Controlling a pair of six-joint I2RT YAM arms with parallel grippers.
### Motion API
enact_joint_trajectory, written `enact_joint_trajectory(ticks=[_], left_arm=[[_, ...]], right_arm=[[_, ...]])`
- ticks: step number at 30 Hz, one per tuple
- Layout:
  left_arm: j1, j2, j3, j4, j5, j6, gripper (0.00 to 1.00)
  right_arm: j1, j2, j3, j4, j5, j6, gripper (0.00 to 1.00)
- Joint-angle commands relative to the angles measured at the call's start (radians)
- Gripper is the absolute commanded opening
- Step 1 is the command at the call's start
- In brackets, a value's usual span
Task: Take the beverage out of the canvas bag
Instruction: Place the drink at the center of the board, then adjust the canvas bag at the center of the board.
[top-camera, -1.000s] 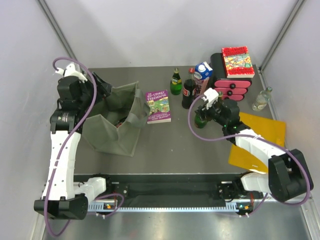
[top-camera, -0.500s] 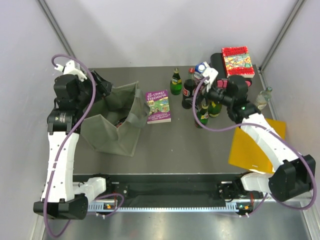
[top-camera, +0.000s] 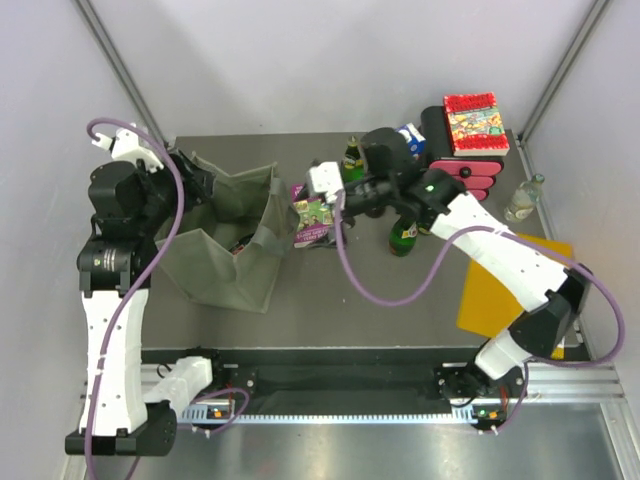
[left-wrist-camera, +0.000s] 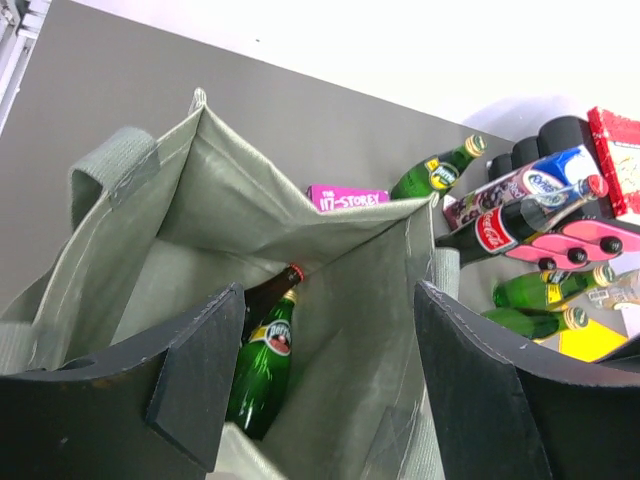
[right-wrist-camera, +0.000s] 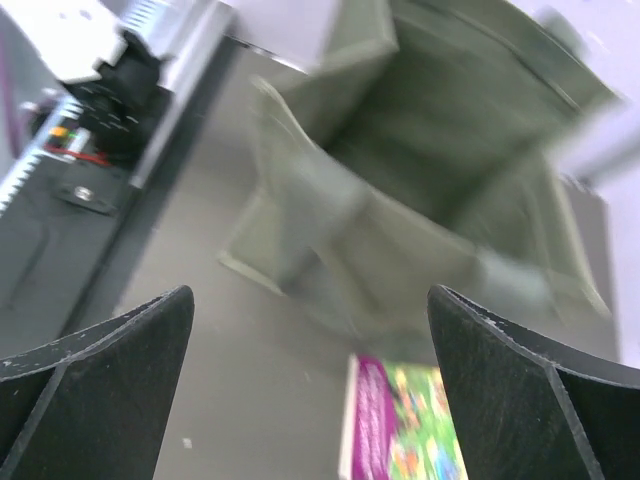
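The olive canvas bag (top-camera: 225, 250) lies open on the left of the table. In the left wrist view a green Perrier bottle (left-wrist-camera: 262, 370) and a dark bottle with a red cap (left-wrist-camera: 262, 298) lie inside the bag (left-wrist-camera: 230, 215). My left gripper (top-camera: 198, 183) is open at the bag's far left rim, its jaws (left-wrist-camera: 328, 300) wide apart over the opening and holding nothing. My right gripper (top-camera: 312, 200) is open and empty above the purple book (top-camera: 312, 222), facing the bag. Its view is blurred and shows the bag (right-wrist-camera: 430, 170) and the book (right-wrist-camera: 400, 435).
A green bottle (top-camera: 403, 238) stands right of the book, another (top-camera: 352, 152) behind the right arm. A carton (top-camera: 410, 133), a pink drawer box (top-camera: 470, 178) with a red book (top-camera: 475, 122) on it, a clear bottle (top-camera: 525, 197) and a yellow sheet (top-camera: 515, 290) fill the right side.
My right arm has swung left from the bottles by the pink box to over the purple book, leaving a green bottle standing. My left arm has shifted slightly left.
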Motion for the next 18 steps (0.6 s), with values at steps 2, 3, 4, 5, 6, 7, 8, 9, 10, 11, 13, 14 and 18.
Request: enact_joint_trajectory(ticks=[2,3,4,5,6,7,8,9,10,11,13,14,18], left_arm=[[-0.001,-0.037,0.013,-0.025,-0.011,0.038,0.73],[-0.001,-0.04,-0.004,-0.024,-0.007,0.036,0.73],[-0.002,-0.049,-0.01,-0.019,-0.004,0.035,0.73],[-0.001,-0.054,-0.02,-0.016,-0.001,0.029,0.73],[-0.001,-0.057,-0.033,-0.01,0.008,0.026,0.73],[-0.001,-0.06,-0.038,-0.005,0.013,0.021,0.73],[-0.001,-0.06,-0.044,-0.002,0.019,0.015,0.73],[-0.001,-0.06,-0.053,0.001,0.024,0.013,0.73],[-0.001,-0.058,-0.056,0.001,0.033,0.012,0.73],[-0.001,-0.057,-0.06,0.002,0.035,0.009,0.73],[-0.002,-0.052,-0.063,0.002,0.039,0.01,0.73],[-0.001,-0.051,-0.063,0.002,0.039,0.013,0.73],[-0.001,-0.046,-0.064,0.001,0.044,0.015,0.73]], right_arm=[[0.13,0.096,0.153,-0.059,-0.007,-0.064,1.0],[0.163,0.107,0.164,-0.056,0.002,-0.07,1.0],[0.179,0.124,0.178,-0.051,0.023,-0.075,1.0],[0.191,0.133,0.184,-0.048,0.034,-0.09,1.0],[0.214,0.146,0.189,-0.039,0.047,-0.092,1.0],[0.224,0.167,0.204,-0.037,0.068,-0.092,0.99],[0.23,0.182,0.213,-0.036,0.068,-0.093,1.0],[0.237,0.195,0.223,-0.037,0.071,-0.09,1.0],[0.24,0.221,0.248,-0.039,0.074,-0.086,1.0],[0.245,0.233,0.259,-0.039,0.079,-0.072,1.0],[0.259,0.265,0.288,-0.023,0.097,-0.054,0.99],[0.263,0.273,0.295,-0.014,0.108,-0.037,0.99],[0.299,0.331,0.324,0.032,0.16,0.012,1.0]])
